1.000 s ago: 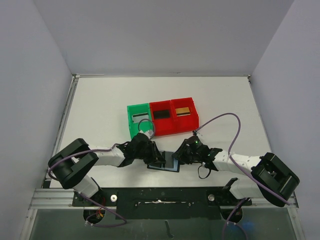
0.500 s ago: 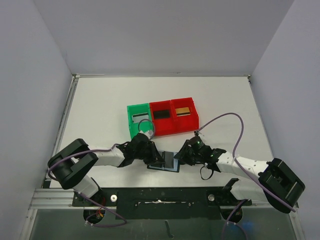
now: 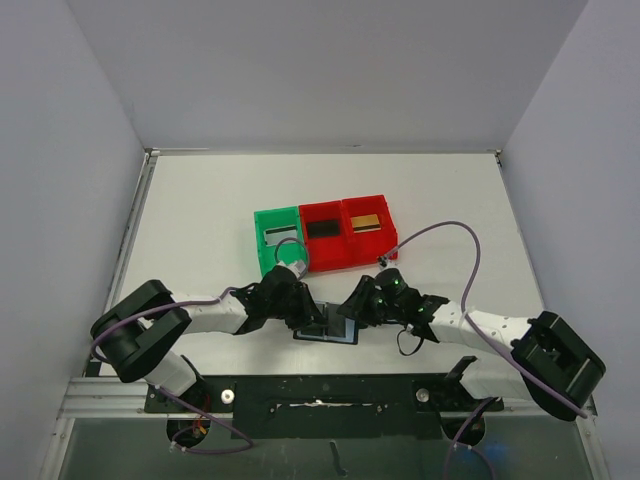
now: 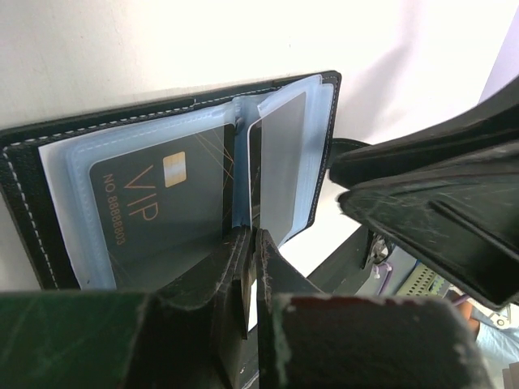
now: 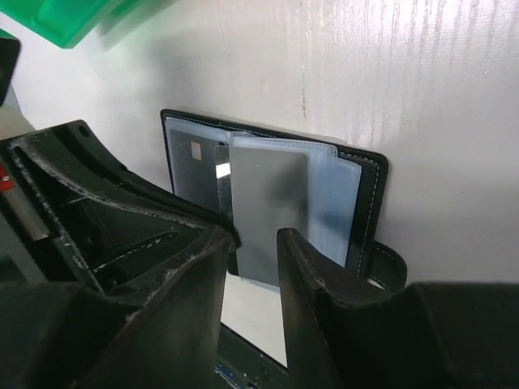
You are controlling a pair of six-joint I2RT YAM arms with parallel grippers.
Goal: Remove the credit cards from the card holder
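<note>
– Card holder point(image 3: 340, 331) first: where does it lie?
– Flat and open on the table point(image 3: 200, 220), low in the middle of the overhead view, between the two wrists. A dark VIP card point(image 4: 150, 215) sits in its left pocket, and a grey card in the right pocket is tilted up by the spine.
– And the pincers?
– The left gripper point(image 4: 250, 247) is clenched, its tips pressed together at the holder's near edge by the spine. I cannot tell whether a card is nipped between them. The right gripper point(image 5: 253, 243) is released, and its jaws stand apart with the raised grey card showing in the gap.
– How are the arms posed?
– Both are low. The left arm point(image 3: 205, 316) folds at its elbow in the lower left and reaches inward. The right arm point(image 3: 480, 325) mirrors it from the lower right, so the wrists nearly meet over the holder.
– Anything farther out?
– Just above the holder are a green bin point(image 3: 262, 245) with a silvery-grey card point(image 3: 281, 236) and two red bins point(image 3: 343, 240). One red bin holds a black card point(image 3: 322, 229), the other a gold card point(image 3: 366, 222).
</note>
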